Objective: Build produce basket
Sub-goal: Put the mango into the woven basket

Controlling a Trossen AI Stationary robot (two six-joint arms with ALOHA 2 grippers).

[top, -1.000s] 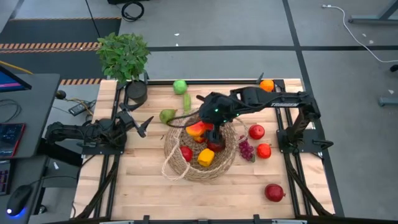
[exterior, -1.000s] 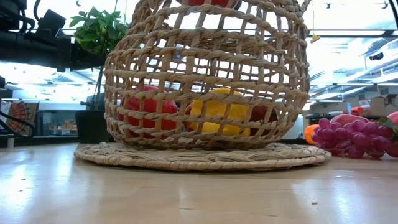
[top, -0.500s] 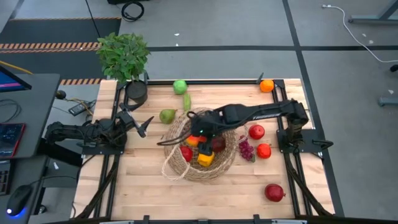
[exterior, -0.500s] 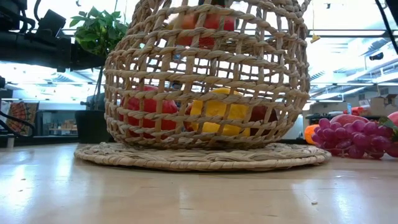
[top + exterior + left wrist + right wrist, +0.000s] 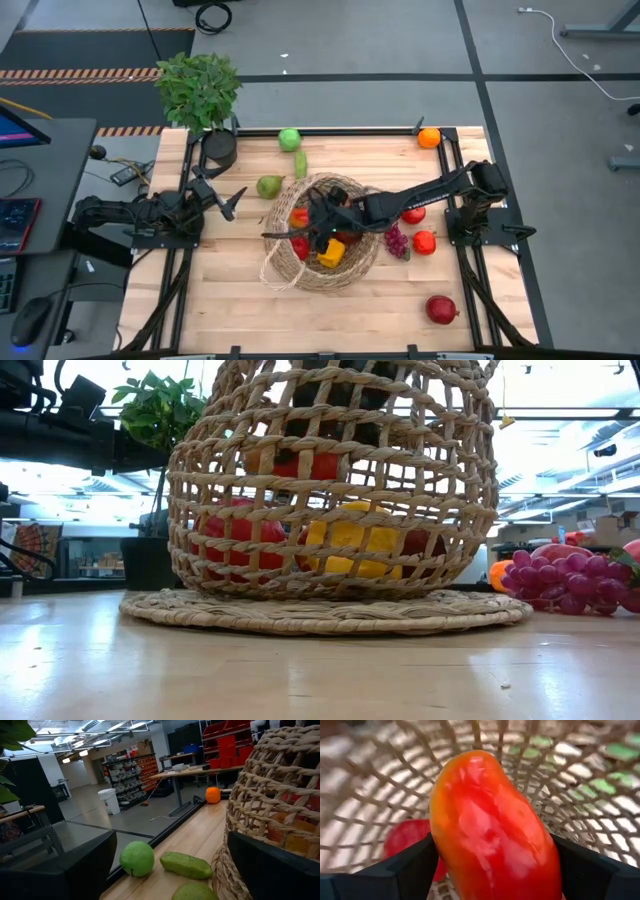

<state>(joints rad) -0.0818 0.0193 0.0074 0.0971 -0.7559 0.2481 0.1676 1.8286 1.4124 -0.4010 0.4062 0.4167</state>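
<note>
- Your right gripper has dropped from above the rim to deep inside the basket over the last second; the arm now stretches low across from the right edge of the surface.
- Its fingers stay clamped on either side of the red-orange fruit, which has gone down with them and now shows through the weave in the low view, just above the red and yellow pieces already in there.
- Your left gripper has not moved: it waits near the left edge, fingers spread wide and holding nothing.
- On the wooden surface, a green apple, a long green piece and a pear lie toward the far edge beside the basket; an orange sits at the far right corner.
- Purple grapes and three red fruits lie right of the basket.
- A potted plant stands at the far left corner; grey floor lies beyond.
</note>
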